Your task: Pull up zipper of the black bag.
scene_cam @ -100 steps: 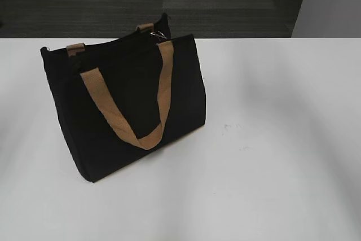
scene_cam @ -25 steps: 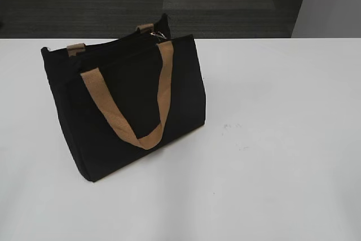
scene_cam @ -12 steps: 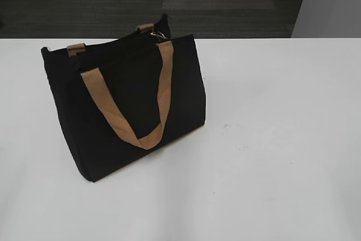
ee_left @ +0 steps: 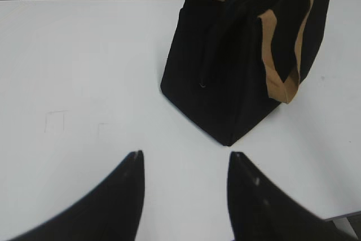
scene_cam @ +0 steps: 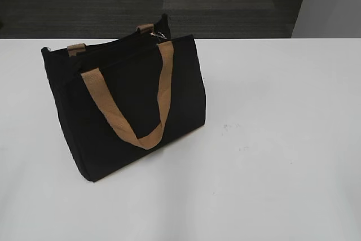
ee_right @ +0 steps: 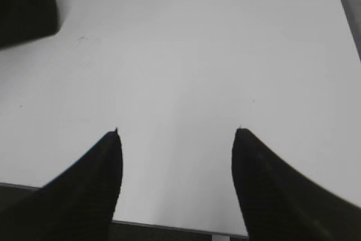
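Observation:
The black bag (scene_cam: 130,105) stands upright on the white table (scene_cam: 271,139), left of centre, with tan webbing handles (scene_cam: 152,134). The small silver zipper pull (scene_cam: 158,34) shows at the bag's far top corner. The bag also shows in the left wrist view (ee_left: 242,60), ahead and to the right of my left gripper (ee_left: 186,156), which is open and empty above the table. My right gripper (ee_right: 176,132) is open and empty over bare table; only a corner of the bag (ee_right: 25,7) shows at its upper left. Neither gripper appears in the exterior view.
The table's far edge meets dark carpet (scene_cam: 169,4) behind the bag. A grey wall or panel (scene_cam: 333,4) stands at the back right. The table's near edge shows under the right gripper (ee_right: 169,227).

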{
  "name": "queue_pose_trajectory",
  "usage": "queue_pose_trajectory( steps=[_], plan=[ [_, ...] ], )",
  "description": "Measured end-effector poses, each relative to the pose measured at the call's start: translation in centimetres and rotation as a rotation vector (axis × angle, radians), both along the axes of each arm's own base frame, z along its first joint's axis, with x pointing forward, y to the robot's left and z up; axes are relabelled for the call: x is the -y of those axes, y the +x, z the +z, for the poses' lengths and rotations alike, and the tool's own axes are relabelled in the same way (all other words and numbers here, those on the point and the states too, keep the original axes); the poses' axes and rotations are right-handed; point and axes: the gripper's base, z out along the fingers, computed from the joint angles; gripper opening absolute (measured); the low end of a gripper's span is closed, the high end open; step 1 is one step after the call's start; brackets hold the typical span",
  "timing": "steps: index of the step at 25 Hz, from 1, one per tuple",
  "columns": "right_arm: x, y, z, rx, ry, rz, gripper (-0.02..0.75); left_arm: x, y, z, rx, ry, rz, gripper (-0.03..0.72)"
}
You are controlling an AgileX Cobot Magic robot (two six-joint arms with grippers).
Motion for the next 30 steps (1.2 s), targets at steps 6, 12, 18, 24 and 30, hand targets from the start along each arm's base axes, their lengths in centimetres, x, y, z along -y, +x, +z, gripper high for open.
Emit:
queue_pose_trajectory(
  steps=[6, 12, 18, 24, 30],
  plan=[
    [-0.1, 0.02, 0.01, 0.0, 0.008, -0.029, 0.477, 0.0, 0.0, 0.0, 0.0, 0.0, 0.0, 0.339],
    [-0.14, 0.02, 0.01, 0.0, 0.013, -0.026, 0.477, 0.0, 0.0, 0.0, 0.0, 0.0, 0.0, 0.332],
    [-0.16, 0.02, 0.01, 0.0, 0.014, -0.025, 0.477, 0.0, 0.0, 0.0, 0.0, 0.0, 0.0, 0.33],
    [-0.16, 0.02, 0.01, 0.0, 0.015, -0.025, 0.477, 0.0, 0.0, 0.0, 0.0, 0.0, 0.0, 0.329],
    [-0.16, 0.02, 0.01, 0.0, 0.015, -0.025, 0.477, 0.0, 0.0, 0.0, 0.0, 0.0, 0.0, 0.329]
  ],
)
